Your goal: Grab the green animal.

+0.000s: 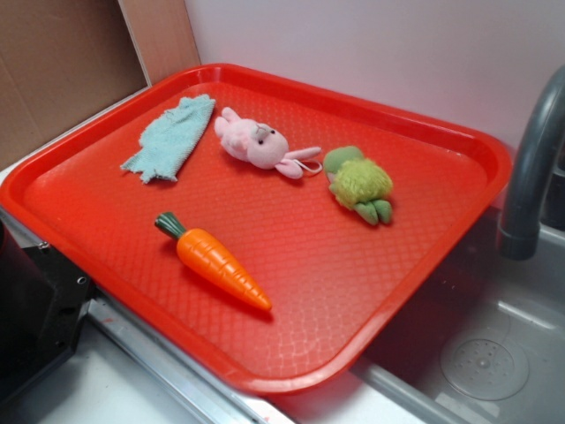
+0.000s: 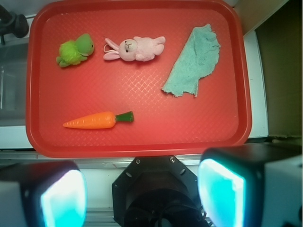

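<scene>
tray [image 1: 424, 291]: red plastic, waffle texture
green turtle [image 1: 358, 184]: fuzzy plush, rounded shell, on tray just beside pink bunny [image 1: 258, 143]
carrot [image 1: 216, 259]: smooth plastic
cloth [image 1: 173, 137]: teal terry
gripper [image 2: 142, 191]: fingers apart, empty, off tray

Wrist view: my gripper [image 2: 142, 189] pads [image 2: 64, 196] blurred, cut off by bottom edge; jaw tips out of frame. Faucet [image 1: 534, 168] cropped at right edge in exterior view, spout top unseen. Green animal [image 1: 358, 184] face too small to read.
</scene>
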You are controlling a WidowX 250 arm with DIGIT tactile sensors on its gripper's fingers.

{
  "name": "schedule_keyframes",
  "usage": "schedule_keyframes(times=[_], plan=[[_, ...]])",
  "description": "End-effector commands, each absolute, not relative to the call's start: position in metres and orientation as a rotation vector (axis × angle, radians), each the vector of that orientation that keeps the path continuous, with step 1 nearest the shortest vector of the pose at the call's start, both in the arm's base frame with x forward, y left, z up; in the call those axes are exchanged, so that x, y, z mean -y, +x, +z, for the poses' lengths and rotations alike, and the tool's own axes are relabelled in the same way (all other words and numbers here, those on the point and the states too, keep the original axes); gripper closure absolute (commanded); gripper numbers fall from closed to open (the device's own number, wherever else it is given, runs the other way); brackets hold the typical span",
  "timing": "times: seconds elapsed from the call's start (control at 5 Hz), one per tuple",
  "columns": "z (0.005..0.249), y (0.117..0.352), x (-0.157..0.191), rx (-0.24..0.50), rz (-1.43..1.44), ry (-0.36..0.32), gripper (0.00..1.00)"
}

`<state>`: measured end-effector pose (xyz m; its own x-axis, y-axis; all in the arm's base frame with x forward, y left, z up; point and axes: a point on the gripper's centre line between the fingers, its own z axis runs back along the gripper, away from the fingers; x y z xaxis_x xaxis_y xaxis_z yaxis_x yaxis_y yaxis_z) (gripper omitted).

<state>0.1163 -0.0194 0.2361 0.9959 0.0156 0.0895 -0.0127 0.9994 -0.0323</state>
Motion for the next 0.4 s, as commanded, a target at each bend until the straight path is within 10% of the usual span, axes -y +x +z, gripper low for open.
schedule_keyframes(times=[0.0,0.2], plan=[[0.2361,0.1163,0.0194,0.09,0.014,-0.032,0.0],[0.2277,0.1253,0.029,0.04,0.272,-0.115,0.0]])
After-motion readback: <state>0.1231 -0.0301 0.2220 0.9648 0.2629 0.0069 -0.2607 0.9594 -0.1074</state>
